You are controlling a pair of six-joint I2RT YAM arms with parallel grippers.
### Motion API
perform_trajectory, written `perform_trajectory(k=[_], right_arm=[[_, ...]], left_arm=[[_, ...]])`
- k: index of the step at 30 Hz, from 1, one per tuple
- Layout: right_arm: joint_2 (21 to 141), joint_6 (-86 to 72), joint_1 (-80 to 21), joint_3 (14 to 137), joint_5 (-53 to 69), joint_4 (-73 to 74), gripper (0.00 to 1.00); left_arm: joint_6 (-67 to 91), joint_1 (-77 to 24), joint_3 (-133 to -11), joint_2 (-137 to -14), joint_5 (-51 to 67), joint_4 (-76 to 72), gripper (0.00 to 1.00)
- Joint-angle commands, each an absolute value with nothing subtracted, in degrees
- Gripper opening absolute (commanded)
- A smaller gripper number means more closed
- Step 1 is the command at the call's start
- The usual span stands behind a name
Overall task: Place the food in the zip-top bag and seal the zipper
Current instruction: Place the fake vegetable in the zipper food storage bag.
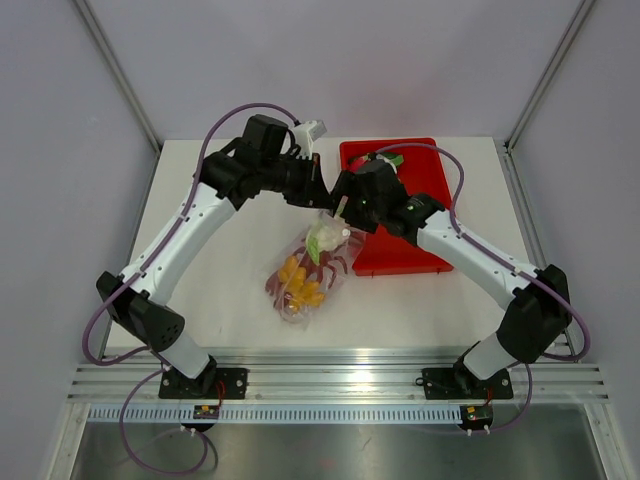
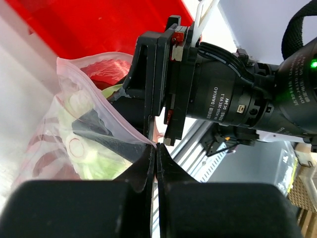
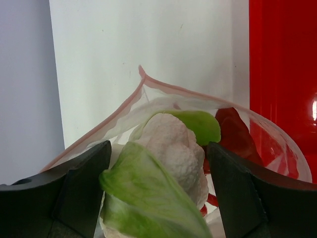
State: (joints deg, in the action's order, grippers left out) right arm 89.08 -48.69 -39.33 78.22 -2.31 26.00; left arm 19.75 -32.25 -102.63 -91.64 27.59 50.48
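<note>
- The zip-top bag (image 1: 305,275) lies near the middle of the tabletop (image 1: 400,310), just beside the left edge of the red tray (image 1: 400,255). Its mouth is turned toward the far edge
- The red tray sits in the far right part of the tabletop
- The left gripper (image 2: 156,148) has its fingers pressed together on the bag's rim. They pinch the zipper (image 3: 101,123) at one point and hold that side of the mouth up
- The mouth gapes open, the pink-red strip curving round it in an arch
- The right gripper (image 3: 158,148) is at the mouth, close to the left gripper. Its fingers are spread wide and grip nothing
- The white cauliflower piece (image 3: 173,144), with a green leaf (image 3: 143,198) over it, lies between those spread fingers, just inside the mouth. Whether either finger touches it cannot be told
- Deeper in the bag, toward the near edge of the tabletop, the orange-yellow pieces (image 1: 300,283) lie in a cluster
- The dark-red chili peppers (image 1: 335,262) lie beside them inside the plastic
</note>
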Motion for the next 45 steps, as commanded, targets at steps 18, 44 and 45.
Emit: perform_trajectory(k=[18, 44, 45], right_arm=[[81.47, -42.98, -40.69, 90.79, 1.66, 28.21, 0.92], [85.52, -50.80, -40.61, 85.43, 2.63, 19.25, 0.54], [85.26, -50.63, -40.69, 85.34, 2.90, 19.51, 0.62]], left_arm=[[19.77, -28.65, -105.38, -96.15, 25.14, 40.35, 0.00], [16.96, -27.78, -87.45, -93.78, 24.17, 36.74, 0.00], [16.88, -27.60, -87.45, -93.69, 23.91, 36.83, 0.00]])
